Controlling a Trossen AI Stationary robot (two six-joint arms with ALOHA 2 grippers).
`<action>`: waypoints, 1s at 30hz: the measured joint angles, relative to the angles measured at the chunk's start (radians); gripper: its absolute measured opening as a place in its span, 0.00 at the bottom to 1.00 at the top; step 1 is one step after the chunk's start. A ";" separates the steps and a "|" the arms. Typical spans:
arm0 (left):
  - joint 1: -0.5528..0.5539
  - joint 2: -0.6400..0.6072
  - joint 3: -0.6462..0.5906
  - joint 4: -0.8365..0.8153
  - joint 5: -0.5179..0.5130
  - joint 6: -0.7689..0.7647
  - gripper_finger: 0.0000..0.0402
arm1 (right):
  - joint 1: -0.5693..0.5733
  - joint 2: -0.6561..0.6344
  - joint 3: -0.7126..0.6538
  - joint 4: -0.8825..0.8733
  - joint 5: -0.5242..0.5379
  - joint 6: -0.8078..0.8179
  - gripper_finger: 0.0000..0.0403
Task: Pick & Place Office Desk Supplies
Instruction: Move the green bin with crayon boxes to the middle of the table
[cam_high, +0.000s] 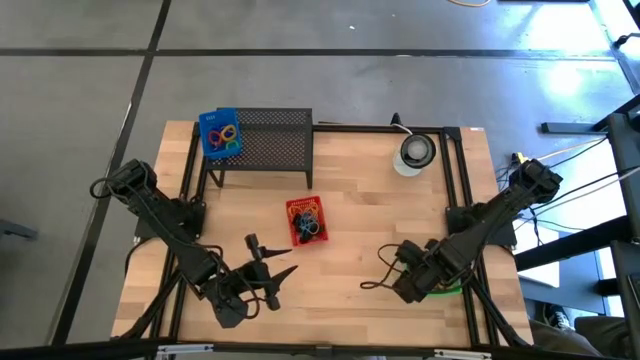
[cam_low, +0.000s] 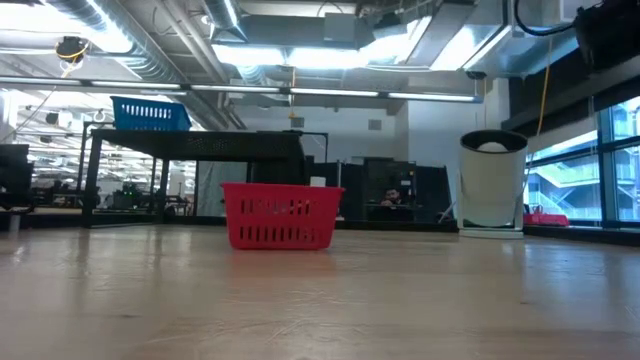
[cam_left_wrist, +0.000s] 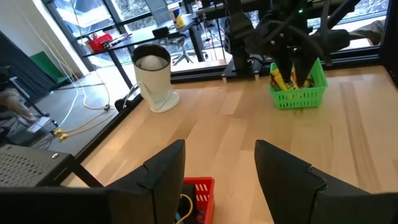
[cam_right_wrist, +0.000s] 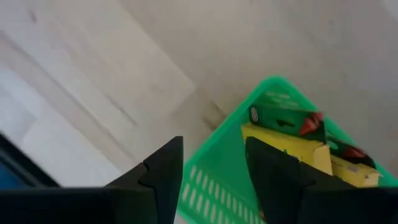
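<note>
Sorting stage with the supplies appearing largely binned: no loose item is showing on the bare wood of the table (cam_high: 350, 270) in the high view. A red basket (cam_high: 306, 221) near the table's centre is holding rubber bands (cam_high: 307, 226) and some small dark pieces, probably clips, though they are too small to tell. A blue basket (cam_high: 220, 133) holding more coloured bands is sitting on the black mesh rack (cam_high: 268, 143) at the far-left part of the table. A green basket (cam_left_wrist: 298, 89) near the front-right corner is holding the crayon boxes (cam_right_wrist: 292, 140), yellow and green. The right gripper (cam_right_wrist: 214, 168) is hovering directly over this basket's rim with its fingers moderately parted and holding nothing; judged from this, it is either releasing or about to reach in. The left gripper (cam_left_wrist: 221, 174) is waiting near the front edge, left of centre, fingers partly open and empty, facing the red basket. A tall white cylinder with a dark open top is standing at the far-right part of the table. Printing on the crayon boxes is not readable; no other writing is legible.
</note>
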 joint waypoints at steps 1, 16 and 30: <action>0.000 0.000 0.000 0.000 0.000 0.000 0.47 | 0.000 0.001 0.000 0.000 0.016 0.024 0.43; -0.001 0.000 0.000 -0.030 0.062 -0.002 0.47 | 0.034 0.015 0.000 -0.006 0.121 0.234 0.43; -0.001 0.000 0.000 -0.029 0.089 -0.025 0.47 | 0.020 0.126 0.000 0.046 0.060 0.106 0.43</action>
